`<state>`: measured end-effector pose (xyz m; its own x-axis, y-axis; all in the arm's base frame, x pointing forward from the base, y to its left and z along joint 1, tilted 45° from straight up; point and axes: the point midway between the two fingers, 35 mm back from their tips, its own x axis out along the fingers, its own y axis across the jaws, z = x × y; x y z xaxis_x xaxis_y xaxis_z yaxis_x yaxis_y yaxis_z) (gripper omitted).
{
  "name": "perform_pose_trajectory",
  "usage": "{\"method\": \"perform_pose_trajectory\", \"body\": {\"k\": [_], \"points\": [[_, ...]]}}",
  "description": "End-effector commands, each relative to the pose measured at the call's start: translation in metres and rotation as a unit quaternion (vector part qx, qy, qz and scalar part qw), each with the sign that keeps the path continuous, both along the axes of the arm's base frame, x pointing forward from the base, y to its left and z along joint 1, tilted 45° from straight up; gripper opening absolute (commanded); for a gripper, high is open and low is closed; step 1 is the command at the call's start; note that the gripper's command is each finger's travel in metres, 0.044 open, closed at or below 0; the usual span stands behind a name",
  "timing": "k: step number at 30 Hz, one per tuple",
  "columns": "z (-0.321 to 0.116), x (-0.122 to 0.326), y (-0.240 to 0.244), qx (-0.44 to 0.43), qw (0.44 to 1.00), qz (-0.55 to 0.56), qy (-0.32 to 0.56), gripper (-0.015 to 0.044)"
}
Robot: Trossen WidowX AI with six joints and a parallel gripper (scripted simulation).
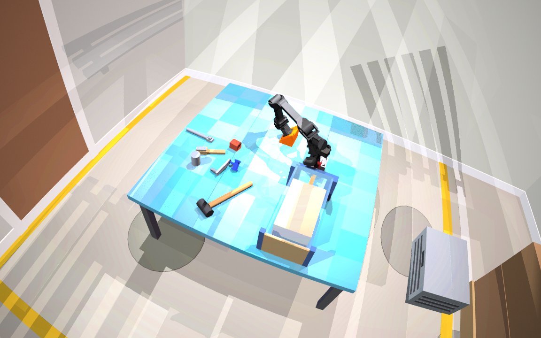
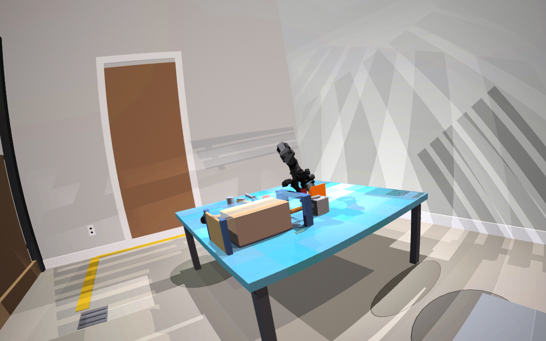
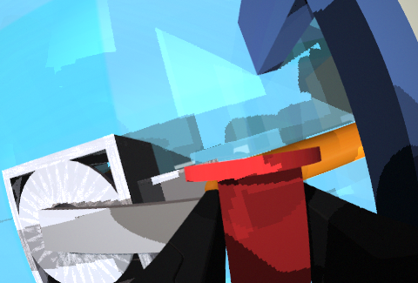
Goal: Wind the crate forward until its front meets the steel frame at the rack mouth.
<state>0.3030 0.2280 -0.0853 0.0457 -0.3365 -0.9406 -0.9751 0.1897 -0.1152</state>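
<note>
My gripper [image 3: 250, 195] [image 1: 318, 164] is shut on the upright red grip of the winch handle [image 3: 87, 227]. The handle's pale arm reaches over the round top of the winch [image 3: 135, 167] [image 2: 321, 206]; its key is hidden. An orange strap [image 3: 337, 144] [image 2: 295, 210] [image 1: 313, 179] runs from the winch through the blue steel frame [image 2: 310, 210] [image 3: 363, 57] [image 1: 334, 177] to the crate [image 1: 299, 205] [image 2: 262, 222]. The crate looks flat inside the clear panels, with a gap between its front and the frame. The red grip hides part of the strap in the wrist view.
An orange wedge-shaped part [image 1: 288, 138] [image 2: 318, 190] is by the arm's base. Left on the bench [image 1: 158, 185] are a mallet [image 1: 230, 194], a grey crank-shaped tool [image 1: 222, 167], a blue piece [image 1: 235, 165], a red block [image 1: 234, 144], a grey cylinder [image 1: 195, 158] and a wrench [image 1: 198, 134].
</note>
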Motion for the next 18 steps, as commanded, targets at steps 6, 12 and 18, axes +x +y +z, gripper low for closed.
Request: {"method": "perform_pose_trajectory", "body": {"k": [6, 12, 18], "points": [[-0.013, 0.002, 0.014, 0.008, 1.0, 0.001, -0.001, 0.0], [-0.018, 0.002, 0.019, 0.008, 1.0, 0.001, -0.001, 0.0], [-0.023, 0.001, 0.024, 0.008, 1.0, 0.001, -0.001, 0.0]]}}
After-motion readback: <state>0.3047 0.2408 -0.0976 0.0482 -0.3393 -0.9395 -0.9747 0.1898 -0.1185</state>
